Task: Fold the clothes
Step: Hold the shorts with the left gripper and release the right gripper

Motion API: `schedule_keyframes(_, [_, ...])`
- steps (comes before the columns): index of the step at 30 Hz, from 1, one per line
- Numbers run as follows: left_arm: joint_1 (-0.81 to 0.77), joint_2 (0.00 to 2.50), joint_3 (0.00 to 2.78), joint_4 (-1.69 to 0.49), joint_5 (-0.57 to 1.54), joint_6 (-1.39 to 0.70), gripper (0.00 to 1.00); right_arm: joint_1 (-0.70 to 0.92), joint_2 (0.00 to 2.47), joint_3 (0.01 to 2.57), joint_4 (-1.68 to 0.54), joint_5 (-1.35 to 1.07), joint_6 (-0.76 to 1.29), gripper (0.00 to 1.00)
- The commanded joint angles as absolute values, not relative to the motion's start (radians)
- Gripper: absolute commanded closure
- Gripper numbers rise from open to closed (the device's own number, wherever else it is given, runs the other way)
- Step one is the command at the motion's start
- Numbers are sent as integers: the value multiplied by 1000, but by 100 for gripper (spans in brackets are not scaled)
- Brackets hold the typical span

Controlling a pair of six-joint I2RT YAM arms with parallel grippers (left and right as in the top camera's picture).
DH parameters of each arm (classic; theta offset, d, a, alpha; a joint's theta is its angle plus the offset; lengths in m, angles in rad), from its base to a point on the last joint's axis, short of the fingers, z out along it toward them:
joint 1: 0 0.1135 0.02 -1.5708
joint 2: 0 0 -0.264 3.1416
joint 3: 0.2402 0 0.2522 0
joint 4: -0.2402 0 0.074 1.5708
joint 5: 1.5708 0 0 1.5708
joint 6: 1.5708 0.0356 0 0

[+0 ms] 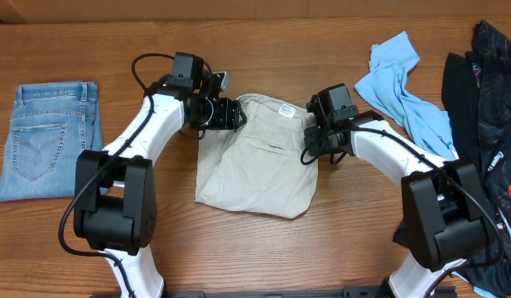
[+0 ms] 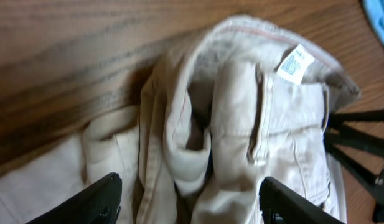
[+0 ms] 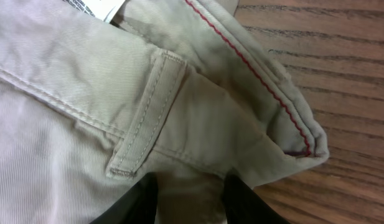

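The beige shorts [image 1: 255, 161] lie half folded in the middle of the table, with the waistband and white label [image 1: 284, 108] at the far end. My left gripper [image 1: 232, 114] is open at the waistband's left corner. In the left wrist view its fingers [image 2: 192, 202] stand wide apart over the bunched waistband [image 2: 241, 118]. My right gripper [image 1: 315, 139] is at the shorts' right edge. In the right wrist view it [image 3: 192, 199] is part open at the cloth just below the belt loop [image 3: 145, 118]. A light-blue shirt [image 1: 400, 87] and black garments [image 1: 487, 108] lie at the right.
Folded blue jeans [image 1: 44, 136] lie at the far left. The black garments run down the table's right edge past the right arm's base [image 1: 441, 223]. The left arm's base [image 1: 175, 294] stands at the front left.
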State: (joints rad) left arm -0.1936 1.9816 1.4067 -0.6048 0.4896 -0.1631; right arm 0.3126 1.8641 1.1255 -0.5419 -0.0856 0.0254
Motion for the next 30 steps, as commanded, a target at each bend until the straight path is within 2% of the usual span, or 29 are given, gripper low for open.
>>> schedule_keyframes(1, [-197,1986,1409,-593,519,-202,27,308,1876,1145,-540,-72,25,61])
schedule_keyframes(11, [-243,2025,1409,-597,436,-191,25,308,1876,1145,-544,-72,26,61])
schedule_keyframes(15, [-243,2059,1409,-585,438,-191,30,308,1876,1145,-545,-72,26,61])
schedule_keyframes(17, [-243,2067,1409,-574,451,-189,39,308,1876,1145,-546,-72,26,60])
schedule_keyframes(19, [-243,2063,1412,-563,507,-157,59,308,1876,1145,-547,-72,26,57])
schedule_keyframes(21, [-243,2052,1423,-565,564,-128,71,308,1876,1145,-547,-70,26,54])
schedule_keyframes(26, [-242,1975,1428,-570,571,-120,74,301,1870,1148,-548,-68,57,51])
schedule_keyframes(28, [-242,1934,1428,-578,568,-105,84,299,1868,1148,-551,-68,56,51])
schedule_keyframes(30, [-242,1901,1428,-603,568,-105,88,299,1866,1148,-556,-68,56,51])
